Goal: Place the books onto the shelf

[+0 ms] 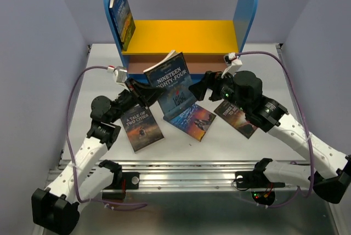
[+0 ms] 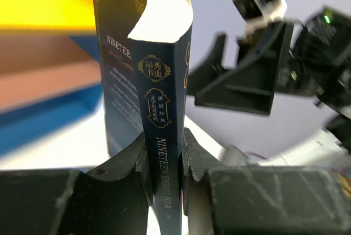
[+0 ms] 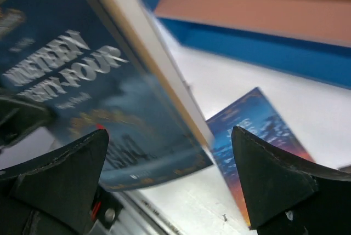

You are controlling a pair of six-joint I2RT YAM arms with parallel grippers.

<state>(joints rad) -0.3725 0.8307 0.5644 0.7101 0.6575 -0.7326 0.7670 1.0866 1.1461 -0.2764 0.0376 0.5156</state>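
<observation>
A dark blue book titled Nineteen Eighty-Four (image 1: 171, 81) is held upright above the table in front of the shelf (image 1: 186, 35). My left gripper (image 2: 164, 164) is shut on its spine (image 2: 164, 109), one finger on each side. Just to the right of it, my right gripper (image 1: 204, 87) stands open and holds nothing. In the right wrist view that gripper (image 3: 167, 175) has the same book (image 3: 82, 81) slanting past its left finger without contact. One book (image 1: 122, 16) stands on the yellow board against the left blue panel.
Three books lie flat on the table: A Tale of Two Cities (image 1: 141, 128), a blue-and-orange one (image 1: 192, 120) and one partly under my right arm (image 1: 237, 119). The shelf's brown lower board (image 3: 274, 10) and blue base (image 3: 263, 49) are close ahead.
</observation>
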